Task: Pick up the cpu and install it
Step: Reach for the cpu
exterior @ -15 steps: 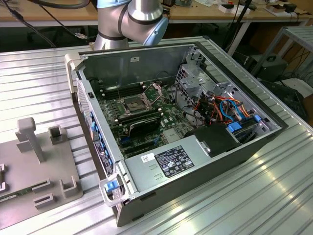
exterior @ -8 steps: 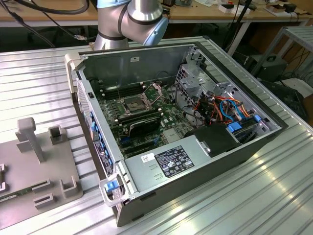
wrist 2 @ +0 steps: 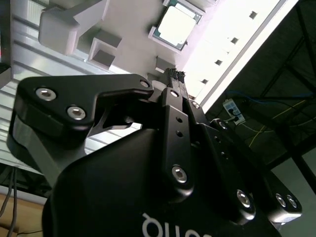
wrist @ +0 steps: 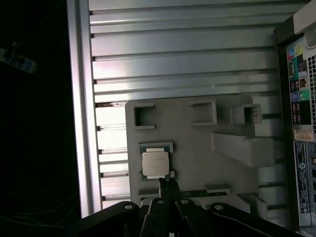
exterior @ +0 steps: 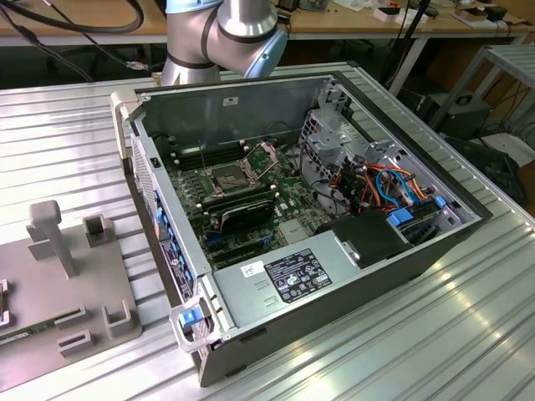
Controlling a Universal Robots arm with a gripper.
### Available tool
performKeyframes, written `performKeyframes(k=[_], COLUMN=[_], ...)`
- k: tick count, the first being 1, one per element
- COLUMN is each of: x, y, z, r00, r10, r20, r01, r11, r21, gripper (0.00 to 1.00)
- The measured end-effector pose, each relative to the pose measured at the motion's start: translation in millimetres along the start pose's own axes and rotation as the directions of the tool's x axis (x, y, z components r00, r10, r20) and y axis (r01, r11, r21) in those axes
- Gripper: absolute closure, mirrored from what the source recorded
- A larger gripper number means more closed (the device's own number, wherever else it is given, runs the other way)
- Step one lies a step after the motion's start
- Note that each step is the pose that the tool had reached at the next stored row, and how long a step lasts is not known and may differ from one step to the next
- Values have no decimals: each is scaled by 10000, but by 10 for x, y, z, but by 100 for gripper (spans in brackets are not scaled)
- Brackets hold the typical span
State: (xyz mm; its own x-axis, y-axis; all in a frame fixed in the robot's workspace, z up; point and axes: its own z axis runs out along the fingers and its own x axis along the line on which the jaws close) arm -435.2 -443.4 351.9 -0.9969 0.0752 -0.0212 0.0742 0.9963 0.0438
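Gripper (wrist: 168, 183) fingers, pressed together and empty, hang near the cpu (wrist: 155, 164); a good grasp needs them spread and centred squarely.

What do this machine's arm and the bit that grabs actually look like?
The arm is a rounded silver-grey tube with a pale blue cap. The tool is matte black, with angular linkage plates, silver screw heads and white lettering on its body.

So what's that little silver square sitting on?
The cpu sits in a square nest on the grey holder plate, itself on the ribbed table. The chip hides the nest's floor.
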Motion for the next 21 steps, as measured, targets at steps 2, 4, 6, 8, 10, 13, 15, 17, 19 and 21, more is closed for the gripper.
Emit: performKeyframes(k=[2, 4, 6, 8, 10, 13, 15, 17, 19, 21], x=[11, 19, 24, 26, 26, 26, 27, 27, 29, 30], y=[-3, -6, -9, -9, -9, -9, -11, -13, -15, -17], z=[55, 107, 154, 171, 171, 183, 209, 251, 296, 339], r00=[10000, 10000, 10000, 10000, 10000, 10000, 10000, 10000, 10000, 10000], r10=[1, 2, 3, 5, 5, 4, 4, 4, 4, 5], r20=[-16, -37, -60, -83, -84, -79, -82, -83, -86, -89], r01=[-1, -2, -3, -5, -5, -4, -4, -4, -4, -5], r11=[10000, 10000, 10000, 10000, 10000, 10000, 10000, 10000, 10000, 10000], r21=[2, 3, 4, 8, 8, 3, 6, 7, 7, 7], gripper=[89, 89, 89, 89, 89, 89, 89, 89, 89, 89])
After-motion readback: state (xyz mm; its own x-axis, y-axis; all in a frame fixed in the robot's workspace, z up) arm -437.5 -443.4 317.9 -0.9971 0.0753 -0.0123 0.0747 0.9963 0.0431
